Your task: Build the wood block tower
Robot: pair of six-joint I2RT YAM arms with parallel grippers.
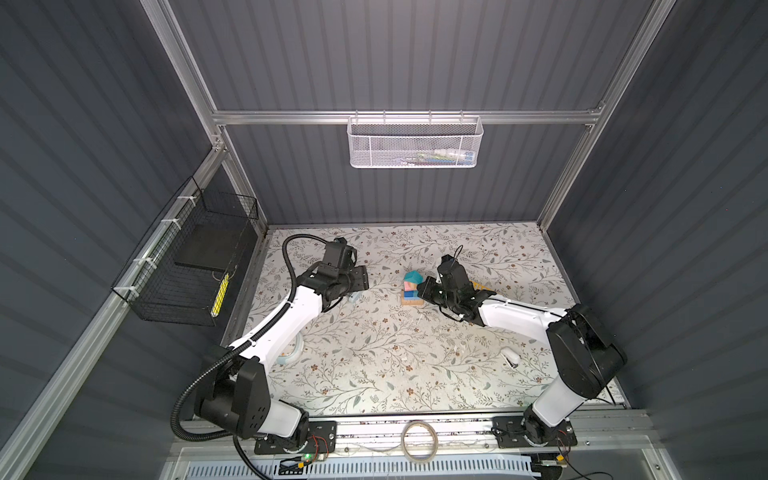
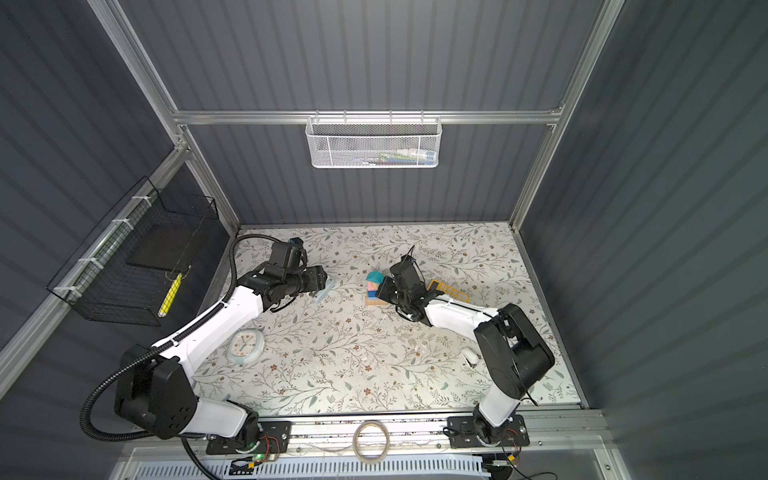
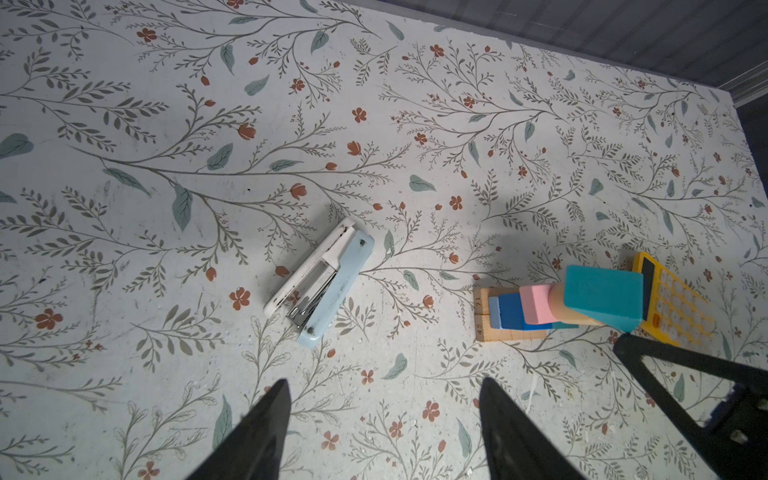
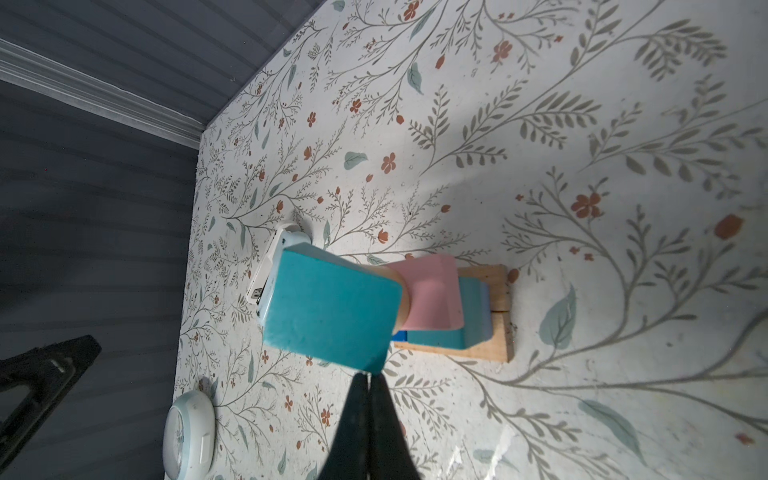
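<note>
The wood block tower (image 1: 412,289) (image 2: 375,289) stands mid-table: tan bars (image 3: 484,332) at the base, blue and teal blocks, a pink block (image 4: 432,291), then a teal roof piece (image 3: 602,297) (image 4: 332,307) on top. My right gripper (image 4: 370,376) (image 1: 423,286) is shut with nothing between its fingers. Its tips sit right at the roof piece's edge; I cannot tell if they touch. My left gripper (image 3: 382,384) (image 2: 321,280) hangs open and empty, well left of the tower, above a pale blue-white stapler (image 3: 320,282).
A yellow calculator (image 3: 673,307) (image 2: 451,291) lies to the right of the tower under the right arm. A round clock (image 2: 246,346) lies near the left arm. A small white object (image 1: 510,357) sits front right. A tape roll (image 1: 419,440) rests on the front rail.
</note>
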